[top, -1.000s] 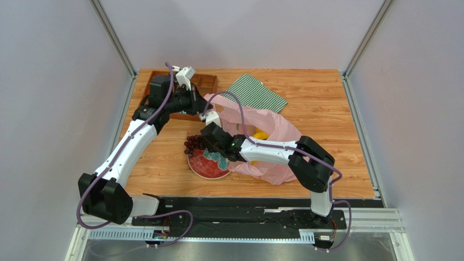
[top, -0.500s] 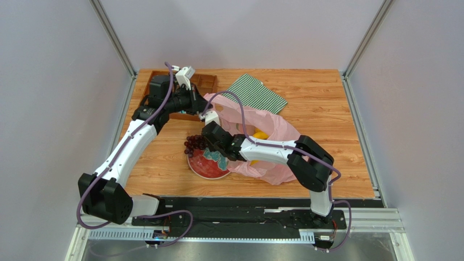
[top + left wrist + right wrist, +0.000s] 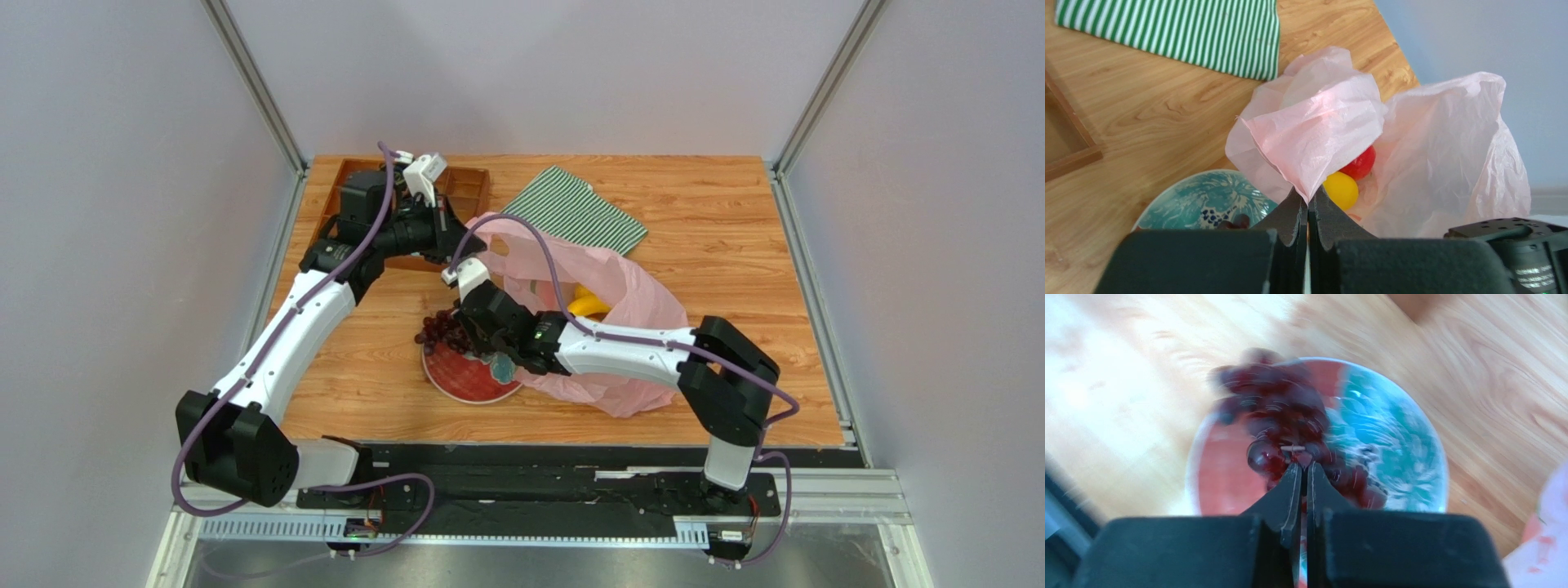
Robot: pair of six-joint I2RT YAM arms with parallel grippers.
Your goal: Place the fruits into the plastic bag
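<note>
The pink plastic bag [image 3: 620,294] lies right of the plate, its mouth facing left. My left gripper [image 3: 472,235] is shut on the bag's upper edge and holds it up; the left wrist view shows the edge [image 3: 1315,122] pinched between the jaws [image 3: 1309,199]. A yellow fruit [image 3: 1340,188] and a red apple [image 3: 1361,162] lie inside, and a yellow fruit shows through the bag [image 3: 589,304]. My right gripper [image 3: 466,328] is shut on the dark purple grape bunch [image 3: 1272,410] over the plate's far left rim [image 3: 434,328]. Whether the bunch touches the plate is unclear.
The red plate with teal pattern [image 3: 466,382] sits near the front edge, also seen in the right wrist view [image 3: 1395,453]. A green-and-white striped cloth [image 3: 577,208] lies at the back. A wooden tray [image 3: 466,184] stands at the back left behind the left arm.
My right gripper has closed on the grapes while its elbow swung right. The grapes are motion-blurred. My left gripper still holds the bag's edge at about the same height.
</note>
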